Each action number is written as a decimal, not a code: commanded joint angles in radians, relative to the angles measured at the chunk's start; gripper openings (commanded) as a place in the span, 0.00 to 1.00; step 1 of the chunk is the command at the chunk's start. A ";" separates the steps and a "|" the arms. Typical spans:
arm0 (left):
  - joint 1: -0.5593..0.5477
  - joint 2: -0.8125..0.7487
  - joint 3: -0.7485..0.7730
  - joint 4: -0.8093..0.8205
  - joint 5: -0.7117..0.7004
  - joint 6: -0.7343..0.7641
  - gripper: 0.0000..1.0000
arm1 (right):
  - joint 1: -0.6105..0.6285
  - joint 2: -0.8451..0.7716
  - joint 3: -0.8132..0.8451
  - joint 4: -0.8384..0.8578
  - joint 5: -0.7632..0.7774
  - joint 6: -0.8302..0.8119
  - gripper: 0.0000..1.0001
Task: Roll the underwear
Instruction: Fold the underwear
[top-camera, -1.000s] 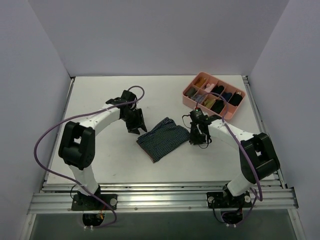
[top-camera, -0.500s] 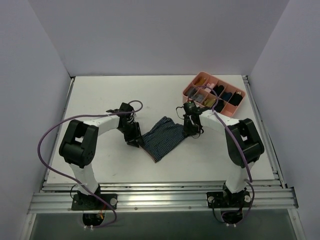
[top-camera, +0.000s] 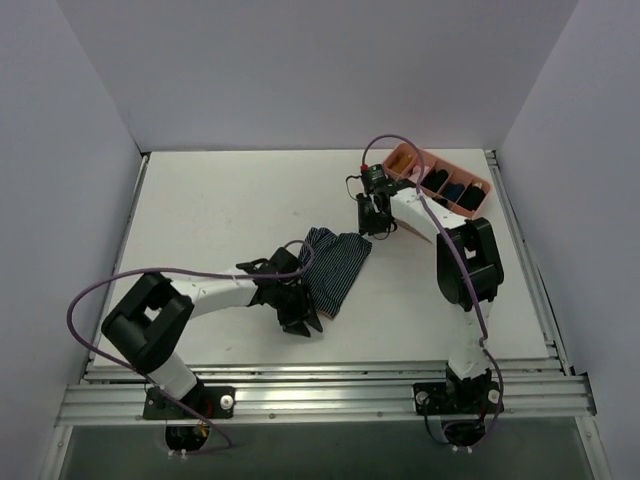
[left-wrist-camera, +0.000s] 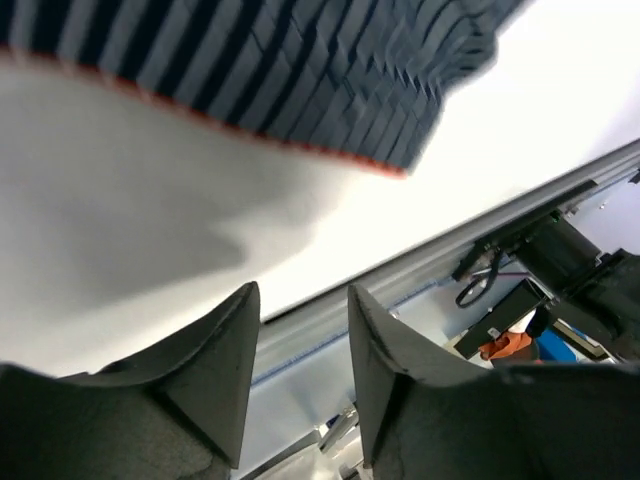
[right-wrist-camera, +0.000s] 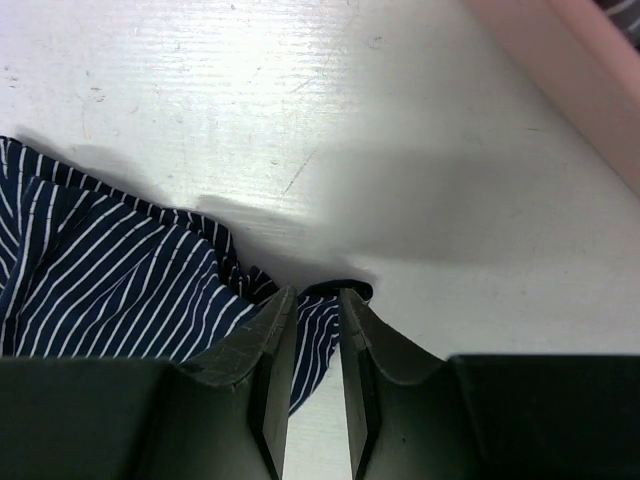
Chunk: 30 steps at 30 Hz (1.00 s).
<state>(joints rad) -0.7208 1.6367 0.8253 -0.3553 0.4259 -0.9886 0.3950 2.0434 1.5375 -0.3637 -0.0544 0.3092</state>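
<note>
Right jaws hide a corner of the underwear (top-camera: 338, 268).

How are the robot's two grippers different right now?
The left gripper has jaws wide apart, nothing between; the right gripper has them narrow, over a corner of the underwear. The left is at the cloth's near edge, the right at its far corner. Both are dark.
</note>
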 joint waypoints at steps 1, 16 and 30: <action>-0.026 -0.124 0.047 -0.060 -0.085 -0.123 0.50 | 0.001 -0.029 0.052 -0.133 0.031 -0.015 0.20; 0.337 0.320 0.868 -0.465 -0.019 0.551 0.70 | 0.074 -0.429 -0.290 -0.139 0.019 0.200 0.21; 0.325 0.555 0.971 -0.367 0.022 0.650 0.78 | 0.082 -0.503 -0.307 -0.196 0.014 0.176 0.20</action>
<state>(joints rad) -0.3897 2.2055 1.7538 -0.7647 0.4339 -0.3927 0.4728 1.5780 1.2278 -0.5083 -0.0475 0.4938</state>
